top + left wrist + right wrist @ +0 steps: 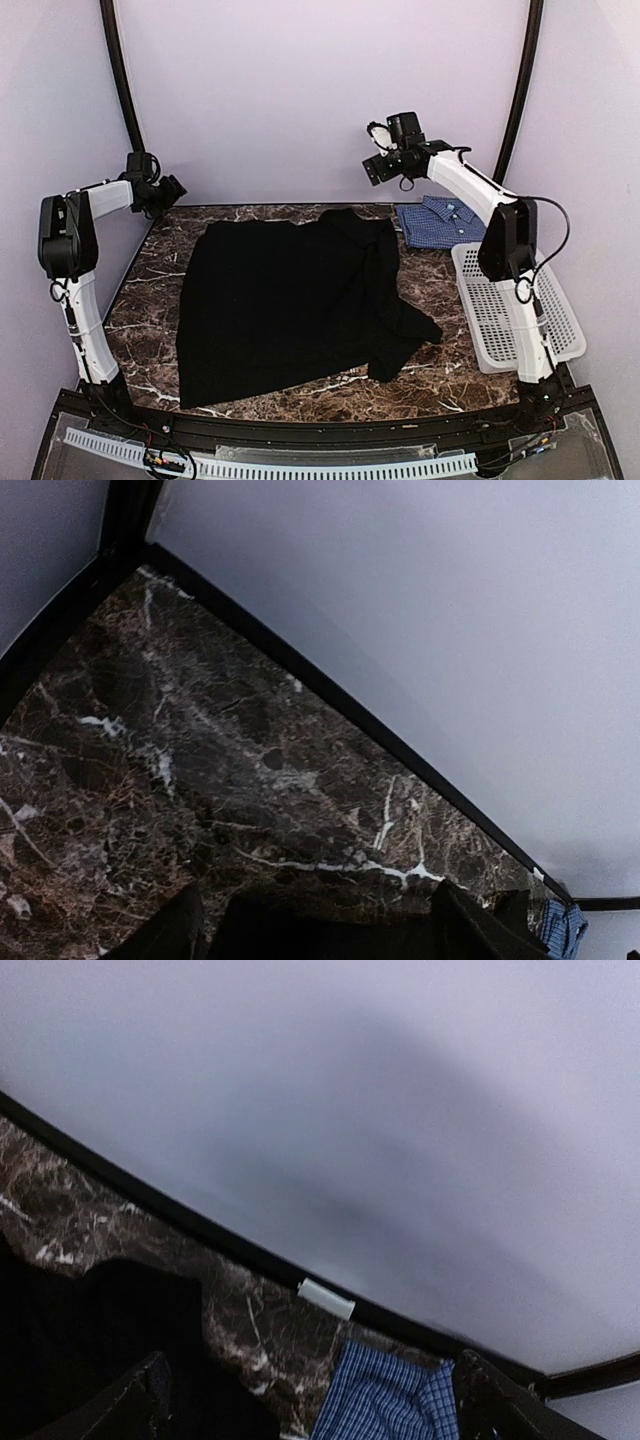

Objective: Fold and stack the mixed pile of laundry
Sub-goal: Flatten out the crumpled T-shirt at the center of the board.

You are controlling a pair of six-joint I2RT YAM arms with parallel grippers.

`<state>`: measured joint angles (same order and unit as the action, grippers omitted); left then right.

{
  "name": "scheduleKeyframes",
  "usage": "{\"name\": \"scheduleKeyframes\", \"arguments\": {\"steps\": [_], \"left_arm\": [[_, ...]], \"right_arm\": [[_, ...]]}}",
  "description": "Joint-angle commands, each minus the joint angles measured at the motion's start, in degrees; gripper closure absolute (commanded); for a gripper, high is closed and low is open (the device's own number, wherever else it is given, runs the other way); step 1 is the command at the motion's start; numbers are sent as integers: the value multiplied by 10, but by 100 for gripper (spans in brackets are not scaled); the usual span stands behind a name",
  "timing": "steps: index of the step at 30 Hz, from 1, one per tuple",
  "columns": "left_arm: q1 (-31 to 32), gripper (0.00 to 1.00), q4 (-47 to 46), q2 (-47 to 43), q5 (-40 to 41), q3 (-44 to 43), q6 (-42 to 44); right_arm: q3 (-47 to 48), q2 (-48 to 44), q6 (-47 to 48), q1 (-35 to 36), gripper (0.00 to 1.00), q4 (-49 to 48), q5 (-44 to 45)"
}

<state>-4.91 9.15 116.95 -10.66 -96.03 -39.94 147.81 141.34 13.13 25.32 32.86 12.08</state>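
Black garment: is lying spread out and mostly flat over the middle of the table. Its right part is doubled over in a long crease, and one sleeve is sticking out toward the near right. Nothing is holding it.
Shirt: is lying folded, collar up, at the far right corner of the table. It is lying just right of the black garment's far corner. The right wrist view is showing a strip of bare marble between the two. It is not stacked on the black garment.
Shirt and basket: the shirt is sitting just beyond the far end of the basket. Whether they are touching I cannot tell.
Left gripper: is hanging in the air over the far left corner of the table, left of the black garment and apart from it. In the left wrist view its fingers are standing wide apart and clasping nothing.
Right gripper: is hovering high over the far edge, above the gap between black garment and shirt. In the right wrist view its fingers are spread wide, and nothing is lying between them.
Basket: white and perforated, is lying lengthwise along the right edge of the table, partly hidden by the right arm.
Table: dark brown marble with white veins, is carrying both garments.
Wall: pale and plain, is closing the scene behind the far edge.
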Motion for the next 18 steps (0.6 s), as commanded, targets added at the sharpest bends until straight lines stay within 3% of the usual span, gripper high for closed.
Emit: {"name": "scheduleKeyframes", "arguments": {"steps": [1,4,9,18], "left_arm": [[-6,19,10,-62,5,-1,7],[0,19,50,-92,2,15,29],[40,24,85,-160,13,124,60],[125,43,116,-230,7,294,17]], "right_arm": [[-148,-163,-55,-3,5,-58,-28],[-174,-183,-80,-3,9,-1,-71],[-323,-258,-126,7,14,0,-203],[-526,-327,-161,56,17,-14,-312]]}}
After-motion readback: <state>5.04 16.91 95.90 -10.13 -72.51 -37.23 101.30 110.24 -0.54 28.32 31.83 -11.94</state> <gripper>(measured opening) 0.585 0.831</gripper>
